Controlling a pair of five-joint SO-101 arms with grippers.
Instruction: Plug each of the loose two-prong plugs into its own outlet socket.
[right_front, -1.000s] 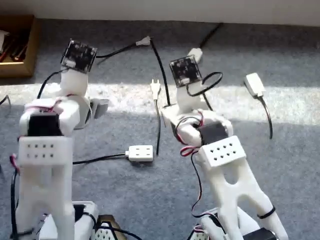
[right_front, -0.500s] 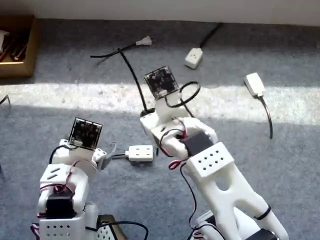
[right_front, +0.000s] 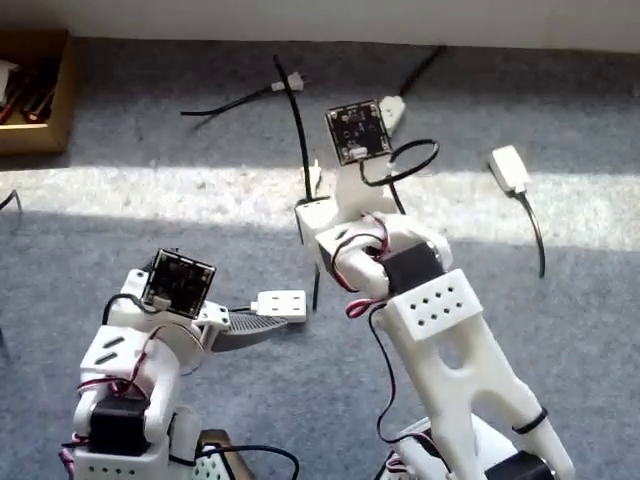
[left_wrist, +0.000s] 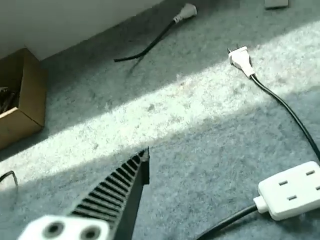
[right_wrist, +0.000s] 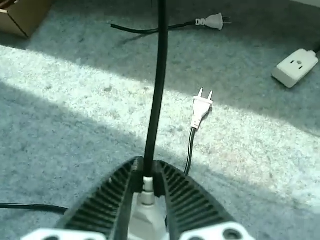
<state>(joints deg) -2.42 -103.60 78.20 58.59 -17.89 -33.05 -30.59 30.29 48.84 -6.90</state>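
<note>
Plug one (right_wrist: 145, 199), white-bodied, sat clenched between the ribbed fingers of the right gripper (right_wrist: 147, 172). Its long axis ran in line with them, cord end outward. Its prongs were hidden, probably turned back toward the wrist. Its black cord (right_wrist: 157, 75) ran straight away from the gripper and, in the high view, stood up off the carpet (right_front: 150, 190).

Just beyond the fingertips, plug two (right_wrist: 201, 106) lay flat in the sunlit band, prongs aimed at the far wall, cord trailing back toward the arm. Farther off, plug three (right_wrist: 214, 21) lay crosswise near the wall, well apart from a white outlet block (right_wrist: 295, 67).

The left gripper (right_front: 245, 328) hung low just beside the white outlet strip (right_front: 280, 305), whose sockets faced up. This gripper was wide open. Another outlet (right_front: 510, 168) lay out beyond the right arm.
</note>
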